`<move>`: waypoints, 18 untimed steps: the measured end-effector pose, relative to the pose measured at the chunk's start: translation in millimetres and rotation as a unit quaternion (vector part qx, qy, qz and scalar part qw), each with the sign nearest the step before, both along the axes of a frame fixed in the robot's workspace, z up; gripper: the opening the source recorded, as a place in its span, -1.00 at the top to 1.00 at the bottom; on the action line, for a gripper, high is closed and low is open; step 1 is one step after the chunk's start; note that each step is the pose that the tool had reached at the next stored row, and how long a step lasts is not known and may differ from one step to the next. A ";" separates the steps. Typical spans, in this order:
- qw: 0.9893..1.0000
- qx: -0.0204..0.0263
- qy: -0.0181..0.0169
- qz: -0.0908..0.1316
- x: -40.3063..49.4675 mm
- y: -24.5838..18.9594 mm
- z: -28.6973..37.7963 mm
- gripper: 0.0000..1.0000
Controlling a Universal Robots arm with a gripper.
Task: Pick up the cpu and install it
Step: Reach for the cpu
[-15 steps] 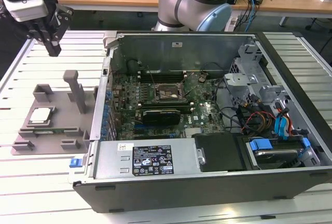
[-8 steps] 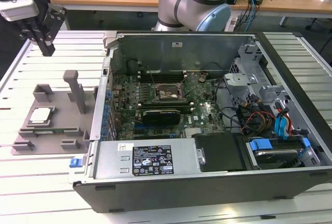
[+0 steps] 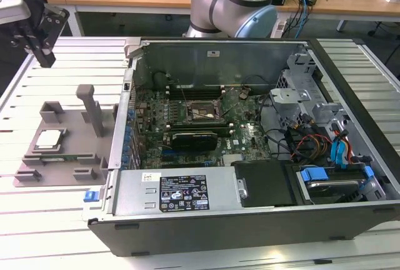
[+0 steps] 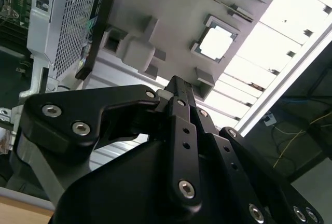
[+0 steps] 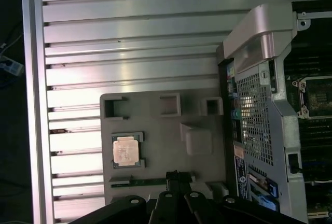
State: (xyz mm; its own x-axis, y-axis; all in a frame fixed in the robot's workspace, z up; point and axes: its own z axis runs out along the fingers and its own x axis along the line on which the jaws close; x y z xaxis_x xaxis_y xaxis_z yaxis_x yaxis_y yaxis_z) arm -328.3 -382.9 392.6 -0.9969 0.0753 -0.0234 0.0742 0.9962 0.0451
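cpu (image 3: 50,139) (image 4: 215,42) (image 5: 126,150) sitting flat in its recess on grey holder (image 3: 75,134), shiny side up. Holder lies on slatted table (image 3: 37,220), just beside open computer case (image 3: 250,226), on exterior view's left. Socket (image 3: 203,110) on board inside case looks bare. Gripper (image 3: 45,57) (image 4: 176,81) (image 5: 175,173) hangs above the holder, well apart from the chip, fingers pinched together, nothing in them afaict.

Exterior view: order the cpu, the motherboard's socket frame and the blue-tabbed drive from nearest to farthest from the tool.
1. cpu: in the grey holder outside the case, on the exterior view's left, where the tool is.
2. socket frame: inside the case, toward its middle.
3. blue-tabbed drive: at the case's end on the exterior view's right.
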 end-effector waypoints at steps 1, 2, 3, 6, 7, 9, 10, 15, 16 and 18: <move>1.000 0.000 0.000 0.000 -4.5 0.5 0.0 0.79; 1.000 0.000 0.000 0.000 -8.3 0.9 0.0 0.79; 1.000 0.000 0.000 0.000 -10.8 1.2 0.0 0.79; 1.000 0.000 0.000 0.000 -15.9 1.8 -0.1 0.79; 1.000 0.000 0.000 0.000 -18.2 2.1 -0.1 0.79; 1.000 0.000 0.000 0.000 -22.7 2.7 -0.1 0.79; 1.000 0.000 0.000 0.000 -24.1 2.8 -0.1 0.79; 1.000 0.000 0.000 0.000 -37.6 4.1 -0.2 0.79; 1.000 0.000 0.000 0.000 -40.9 4.4 -0.2 0.79; 1.000 0.000 0.000 0.000 -46.6 4.9 -0.2 0.79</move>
